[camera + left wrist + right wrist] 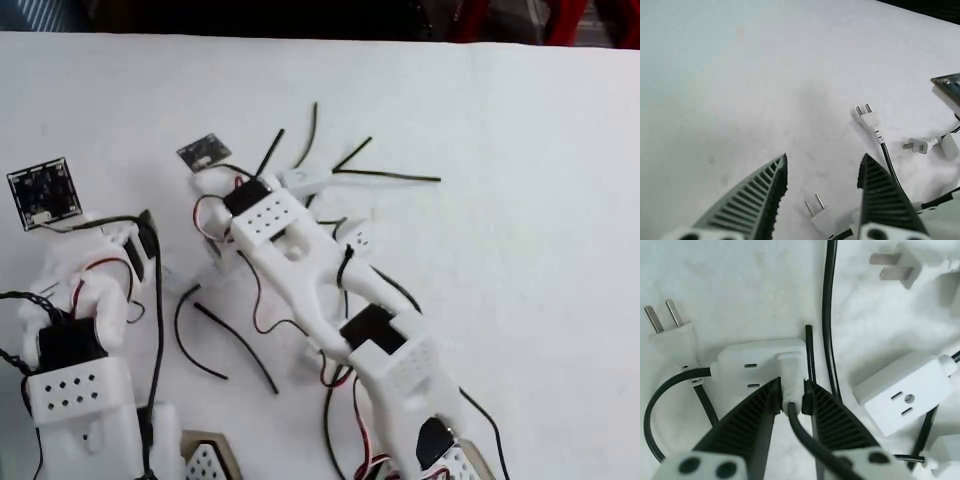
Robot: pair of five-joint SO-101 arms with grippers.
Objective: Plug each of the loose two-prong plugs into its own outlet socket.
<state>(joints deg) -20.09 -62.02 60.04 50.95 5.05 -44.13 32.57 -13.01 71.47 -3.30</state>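
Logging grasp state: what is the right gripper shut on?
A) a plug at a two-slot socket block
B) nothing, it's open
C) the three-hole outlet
A: the right gripper pinches the white plug, which sits on the face of the socket block.

arms: left arm (75, 390) and right arm (300, 265), white printed shells, black servo blocks, hole-grid plates
wiring: skinny red and black leads (256, 300)
pincers: left pincer (824, 165), right pincer (792, 390), dark grey, ribbed, pointy, holes at base
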